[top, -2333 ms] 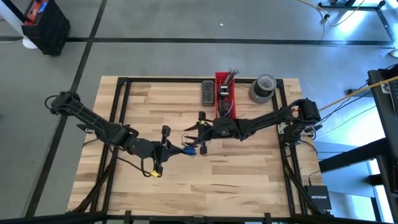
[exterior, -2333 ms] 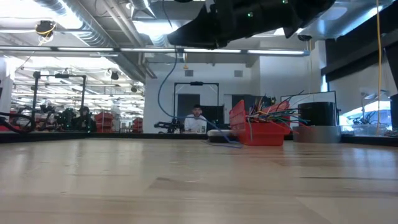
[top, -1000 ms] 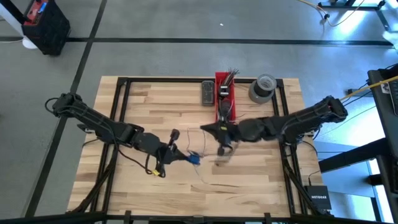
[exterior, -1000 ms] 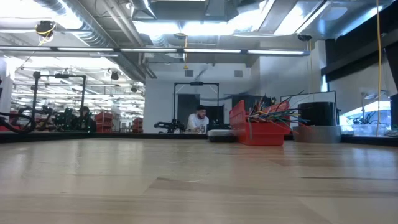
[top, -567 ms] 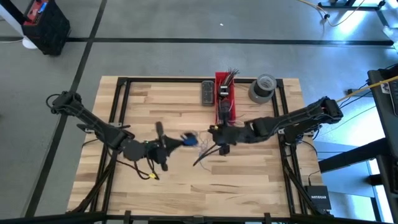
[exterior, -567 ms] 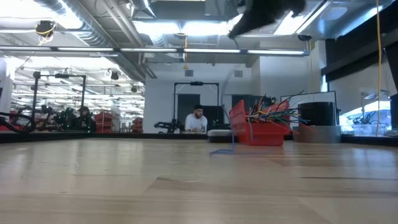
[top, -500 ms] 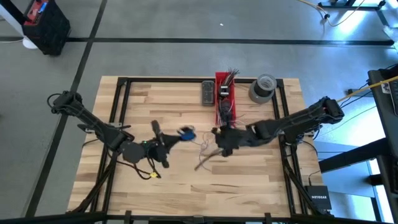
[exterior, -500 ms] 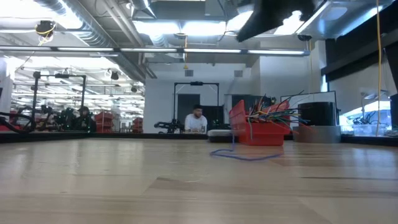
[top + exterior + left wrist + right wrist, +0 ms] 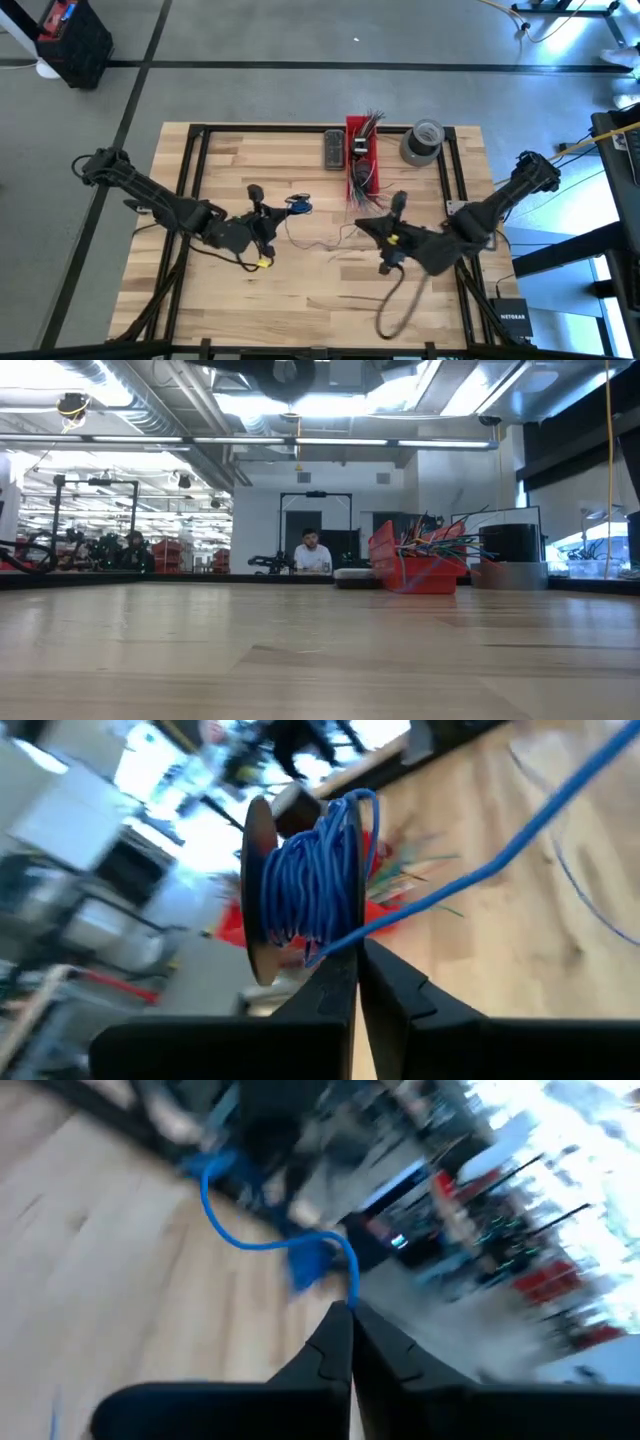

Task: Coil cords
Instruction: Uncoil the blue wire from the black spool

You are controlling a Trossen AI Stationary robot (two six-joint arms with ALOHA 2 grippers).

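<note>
Both pinched shut on the blue cord (image 9: 470, 880): right gripper (image 9: 391, 257) now pulled nearer and rightward, left gripper (image 9: 262, 222) holding the spool (image 9: 305, 885), so slack is drawn out for winding.

A wooden table (image 9: 220, 290) with a black frame stands on a grey floor. Along its far edge sit a red bin (image 9: 362, 150) of multicoloured wire ends, a dark flat device (image 9: 333, 149) beside it, and a grey tape roll (image 9: 422, 141). A person (image 9: 311, 552) sits in the room behind.

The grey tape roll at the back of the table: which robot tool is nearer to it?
Right. The right tool sits forward of the tape roll, slightly toward the middle; the left tool is far across the table.
</note>
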